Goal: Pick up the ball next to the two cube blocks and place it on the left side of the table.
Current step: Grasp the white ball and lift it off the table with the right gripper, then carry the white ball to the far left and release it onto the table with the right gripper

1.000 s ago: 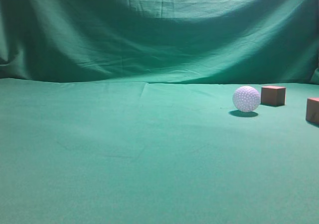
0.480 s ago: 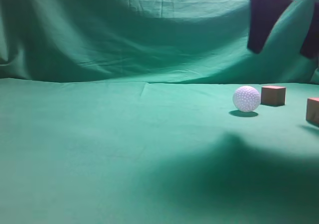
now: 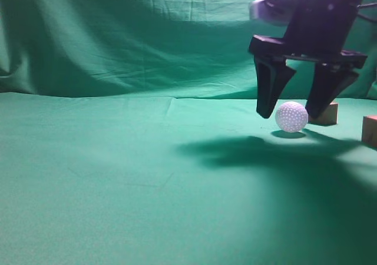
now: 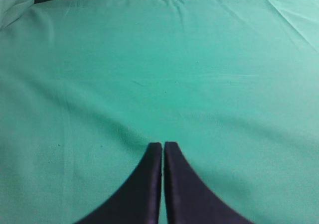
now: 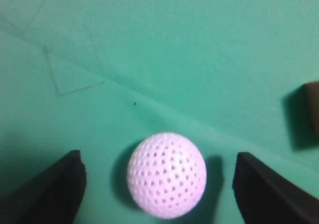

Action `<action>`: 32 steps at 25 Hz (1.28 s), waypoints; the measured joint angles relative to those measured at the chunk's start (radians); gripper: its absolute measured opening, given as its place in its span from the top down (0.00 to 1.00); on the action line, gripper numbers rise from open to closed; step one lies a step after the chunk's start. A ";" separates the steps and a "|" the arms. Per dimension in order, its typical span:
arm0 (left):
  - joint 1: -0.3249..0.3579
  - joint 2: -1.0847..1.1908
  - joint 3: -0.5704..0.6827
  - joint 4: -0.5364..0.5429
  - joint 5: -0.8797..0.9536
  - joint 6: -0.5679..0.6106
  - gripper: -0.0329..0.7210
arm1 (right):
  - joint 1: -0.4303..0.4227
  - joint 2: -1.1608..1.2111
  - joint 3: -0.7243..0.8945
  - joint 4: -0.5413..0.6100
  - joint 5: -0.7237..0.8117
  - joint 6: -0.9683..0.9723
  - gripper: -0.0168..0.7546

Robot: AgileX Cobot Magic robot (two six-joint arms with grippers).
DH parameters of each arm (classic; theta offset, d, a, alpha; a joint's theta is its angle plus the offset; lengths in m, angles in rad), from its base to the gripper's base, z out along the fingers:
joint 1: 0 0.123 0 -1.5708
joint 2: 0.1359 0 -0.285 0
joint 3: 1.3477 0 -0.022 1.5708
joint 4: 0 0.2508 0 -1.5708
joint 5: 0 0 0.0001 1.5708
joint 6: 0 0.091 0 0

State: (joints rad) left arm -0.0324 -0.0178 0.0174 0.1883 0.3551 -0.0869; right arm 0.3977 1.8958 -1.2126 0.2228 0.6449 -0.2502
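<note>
No writing, brand or label is showing on anything in view. The ball (image 3: pixel 291 116) is sitting on the green tabletop (image 3: pixel 118 176) toward the right, white and dimpled, with the right gripper (image 3: pixel 290 111) hanging over it, jaws spread wide and one dark finger (image 3: pixel 270 85) standing on each side of it without touching. In the right wrist view the ball (image 5: pixel 166 174) is lying between the two finger tips (image 5: pixel 47 191), clear green cloth showing on both sides of it.

Of the two cube blocks (image 3: pixel 326 112), the nearer-to-ball one is sitting just behind and to the right of the ball, partly covered by the right-hand finger, with much of it still showing. The other is cut off by the right edge of the exterior view. In the right wrist view one cube (image 5: pixel 311 114) is appearing only as a dark, blurred sliver at the right edge.

The left gripper (image 4: pixel 163 149) is showing only in its own wrist view, jaws pressed together with just a hairline gap, holding nothing, above bare cloth. The upper arm of the right robot is running out of the exterior view at the top.
</note>
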 joint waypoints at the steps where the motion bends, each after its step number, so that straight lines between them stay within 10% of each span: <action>1: 0.000 0.000 0.000 0.000 0.000 0.000 0.96 | 0.000 0.016 -0.012 0.000 -0.002 -0.002 0.27; 11: 0.000 0.000 0.000 0.000 0.000 0.000 0.96 | 0.000 0.058 -0.041 -0.006 -0.006 -0.004 0.58; 20: 0.000 0.000 0.000 0.000 0.000 0.000 0.96 | 0.048 0.069 -0.314 0.048 0.061 -0.005 0.57; 32: 0.000 0.000 0.000 0.000 0.000 0.000 0.96 | 0.354 0.478 -0.957 0.117 0.054 -0.006 0.57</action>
State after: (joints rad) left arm -0.0324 -0.0178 0.0174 0.1883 0.3551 -0.0869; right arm 0.7519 2.3734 -2.1699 0.3399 0.6988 -0.2567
